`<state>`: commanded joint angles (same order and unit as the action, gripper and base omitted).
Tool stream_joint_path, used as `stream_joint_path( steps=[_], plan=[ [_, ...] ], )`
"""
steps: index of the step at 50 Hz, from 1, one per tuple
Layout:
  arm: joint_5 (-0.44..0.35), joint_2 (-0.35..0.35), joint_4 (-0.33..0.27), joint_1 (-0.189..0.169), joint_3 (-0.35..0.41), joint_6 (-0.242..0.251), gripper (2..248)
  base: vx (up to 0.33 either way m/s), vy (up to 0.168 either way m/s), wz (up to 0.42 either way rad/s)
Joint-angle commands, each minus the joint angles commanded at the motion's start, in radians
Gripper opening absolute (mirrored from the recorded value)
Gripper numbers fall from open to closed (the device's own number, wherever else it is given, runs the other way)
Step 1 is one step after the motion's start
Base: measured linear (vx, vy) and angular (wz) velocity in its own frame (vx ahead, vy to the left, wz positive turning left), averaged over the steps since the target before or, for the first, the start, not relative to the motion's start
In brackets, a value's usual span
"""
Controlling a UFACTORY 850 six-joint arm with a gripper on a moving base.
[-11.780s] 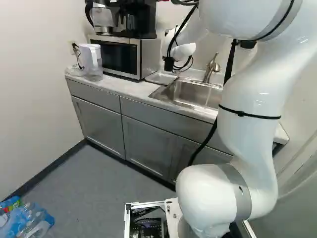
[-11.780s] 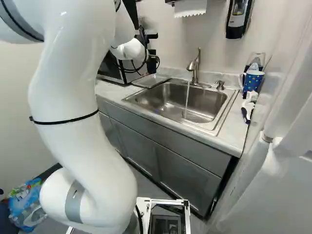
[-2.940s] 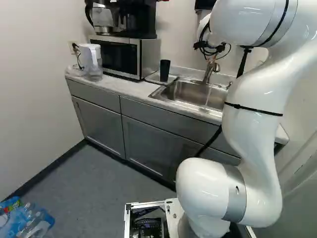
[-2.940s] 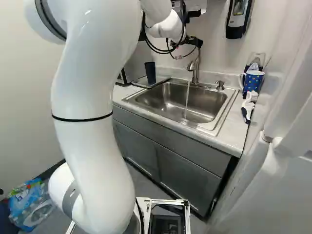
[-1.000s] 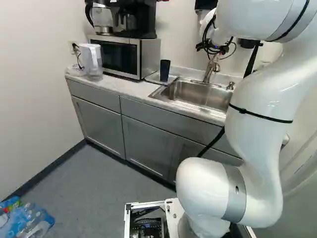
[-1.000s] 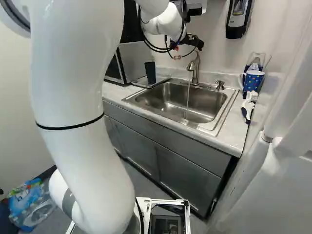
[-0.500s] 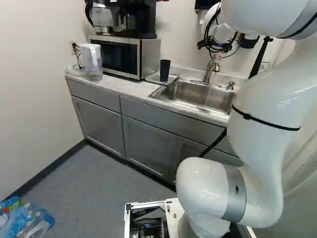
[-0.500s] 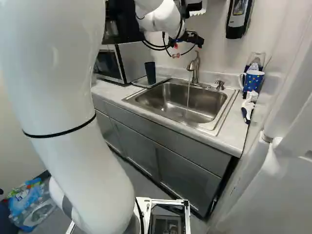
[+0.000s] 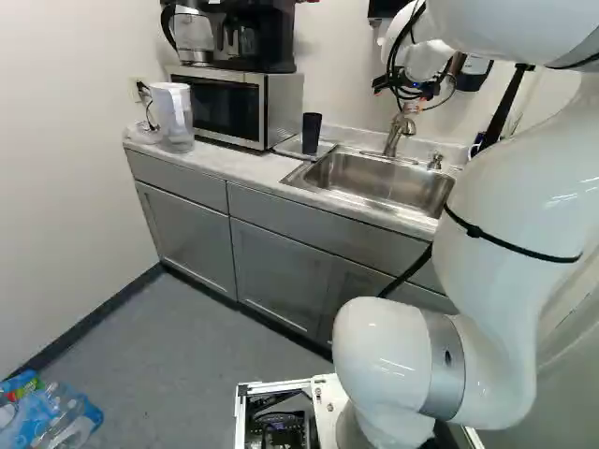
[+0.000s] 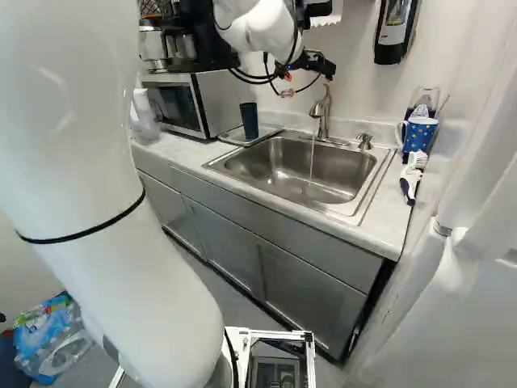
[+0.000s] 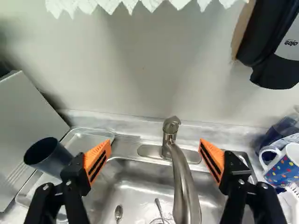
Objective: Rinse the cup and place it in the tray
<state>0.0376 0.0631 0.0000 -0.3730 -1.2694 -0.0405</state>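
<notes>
Arm [image 9: 496, 206] farther back, top cut off

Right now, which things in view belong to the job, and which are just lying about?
For the job: dark cup, on the tray; faucet, running; sink; open gripper.

Just lying about: dotted mug, brush, spoon in the sink, pitcher, microwave, bottles on the floor.

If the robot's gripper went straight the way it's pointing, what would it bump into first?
Probably the faucet: it stands ahead of the gripper, roughly between its open fingers. How far ahead is hard to tell, so they might pass around it a bit before anything touches.
</notes>
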Motion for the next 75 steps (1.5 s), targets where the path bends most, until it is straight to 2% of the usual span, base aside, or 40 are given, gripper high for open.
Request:
stream_joint_path(
  steps=[26,75],
  plan=[
    [0.029,-0.074,0.000,0.024,0.075,0.000,247,0.000,0.000,0.000],
    [0.225,-0.178,0.000,0.073,0.175,0.000,247,0.000,0.000,0.000]
  ],
)
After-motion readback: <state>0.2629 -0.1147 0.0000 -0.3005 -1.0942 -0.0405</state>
